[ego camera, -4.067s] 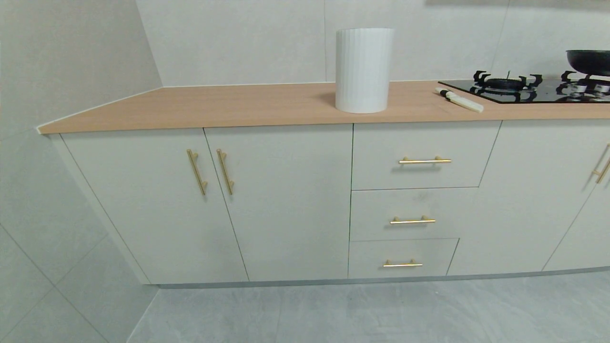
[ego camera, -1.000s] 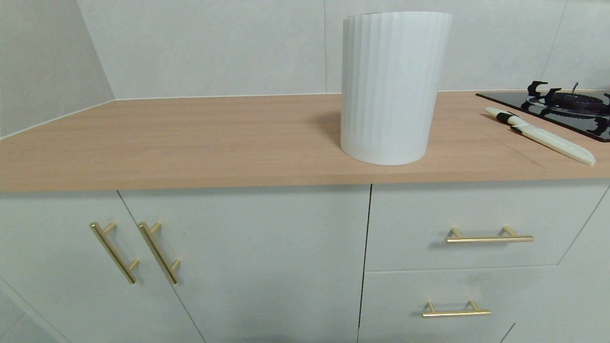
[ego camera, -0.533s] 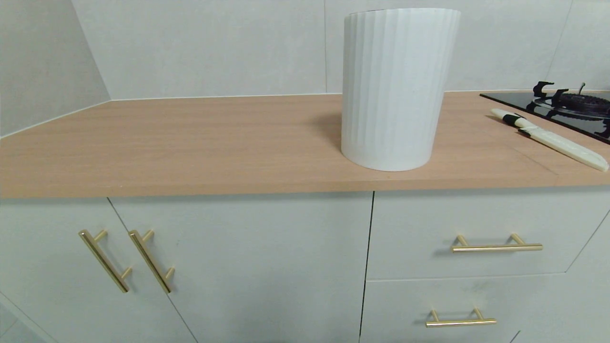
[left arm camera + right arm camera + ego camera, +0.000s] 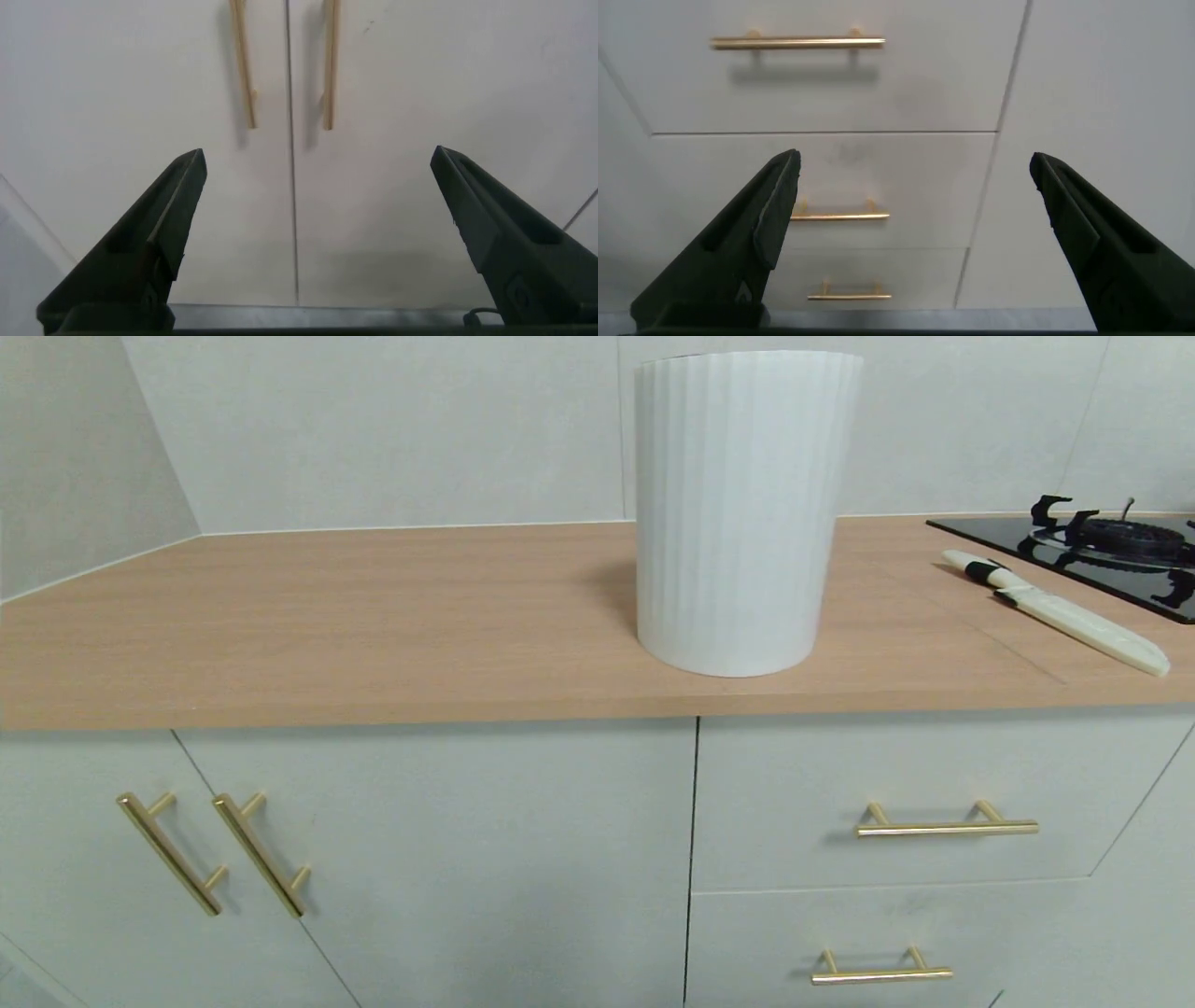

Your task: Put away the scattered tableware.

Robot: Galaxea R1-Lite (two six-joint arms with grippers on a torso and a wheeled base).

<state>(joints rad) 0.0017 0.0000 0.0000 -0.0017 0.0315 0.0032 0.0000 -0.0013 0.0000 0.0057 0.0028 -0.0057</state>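
The task's thing was a slim cream-white knife with a black band [image 4: 1055,611]. It lay flat on the light-brown wooden worktop [image 4: 373,616], just beside the black glass hob [image 4: 1074,543] and well apart from the tall white ribbed cylindrical container [image 4: 738,513] that stood upright near the front edge. The left claw [image 4: 316,156] was wide open and empty, facing the pale cabinet doors with two golden bar handles [image 4: 285,61]. The right claw [image 4: 913,161] was also wide open and empty, in front of the pale drawers with golden handles [image 4: 798,42]. I judged the knife to be light, stiff and smooth, so it could slide away under a push. Because it lay so low, the fingers would have little height to close on. The best hold seemed across the thicker part at the black band, not on the tapered end, which might be sharp or brittle.
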